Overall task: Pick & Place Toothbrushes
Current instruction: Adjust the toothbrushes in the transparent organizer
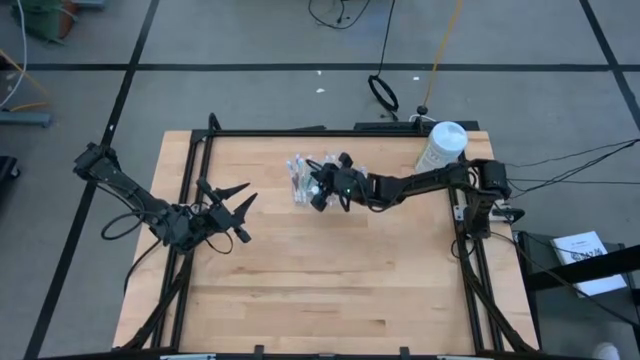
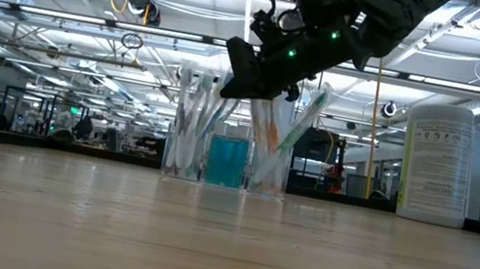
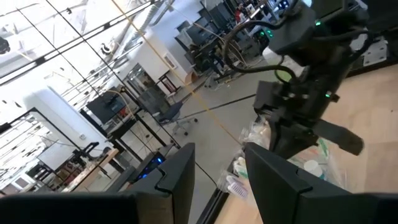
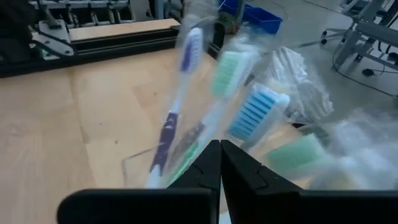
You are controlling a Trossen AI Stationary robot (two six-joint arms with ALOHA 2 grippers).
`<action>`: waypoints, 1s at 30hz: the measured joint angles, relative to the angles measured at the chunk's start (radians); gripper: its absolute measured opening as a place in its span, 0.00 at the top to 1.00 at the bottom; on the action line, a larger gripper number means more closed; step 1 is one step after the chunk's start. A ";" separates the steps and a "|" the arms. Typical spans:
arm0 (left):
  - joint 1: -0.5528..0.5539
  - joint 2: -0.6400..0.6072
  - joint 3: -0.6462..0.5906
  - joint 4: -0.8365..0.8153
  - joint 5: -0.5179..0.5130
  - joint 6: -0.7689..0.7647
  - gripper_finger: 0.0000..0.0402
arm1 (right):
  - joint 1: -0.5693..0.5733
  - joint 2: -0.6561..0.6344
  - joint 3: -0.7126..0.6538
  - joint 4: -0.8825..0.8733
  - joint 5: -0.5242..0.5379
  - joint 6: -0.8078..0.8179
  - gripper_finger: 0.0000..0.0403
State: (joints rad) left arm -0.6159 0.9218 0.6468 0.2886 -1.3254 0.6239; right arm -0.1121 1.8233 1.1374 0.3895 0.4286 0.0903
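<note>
1. Left claw [image 1: 232, 208]: sits at centre-left of the high view, above bare wood near the left rail of the table [image 1: 330, 290]. My fingers here are spread apart and hold nothing. This arm waits.

2. Brushes [image 2: 195, 122]: all the ones I can see stand upright in a row of clear cups [image 2: 225, 162] at the middle of the low view, just left of centre. The left cup holds pale, white-handled brushes. The middle section shows blue. The right cup holds brushes with green parts. In the high view the cups [image 1: 300, 180] lie at upper centre, well apart from the left claw.

3. Right claw [image 1: 322, 192]: reaches in from the right edge of the high view and ends directly over the cups. In the low view it hangs over the middle section, at upper centre. In the right wrist view my two fingers [image 4: 208, 168] are pressed together. Brush heads in purple, green and blue [image 4: 256, 112] lean past them. I cannot confirm that anything is pinched between the fingers.

4. White canister [image 1: 441, 147]: stands at upper right of the high view, near the right arm's base. It is not involved.

5. Progress, as a judgement: no brush lies loose on the table in any view, and every visible brush is in a cup. Either placing is nearly finished, or picking from the cups is about to begin. I cannot tell which.

6. Remaining: confirm the grip at the cups before lifting or withdrawing.
</note>
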 joint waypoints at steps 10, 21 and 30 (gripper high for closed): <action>0.000 0.000 0.000 0.000 0.000 0.000 0.63 | -0.018 0.000 0.000 0.002 -0.030 0.000 1.00; 0.000 0.000 0.000 -0.001 -0.001 0.000 0.63 | 0.080 -0.111 -0.003 -0.212 0.010 -0.019 1.00; 0.000 0.000 0.000 -0.001 -0.002 -0.004 0.63 | 0.219 -0.293 -0.002 -0.649 0.065 0.221 1.00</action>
State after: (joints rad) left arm -0.6159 0.9215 0.6468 0.2879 -1.3277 0.6199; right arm 0.1069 1.5307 1.1358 -0.2593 0.4940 0.3110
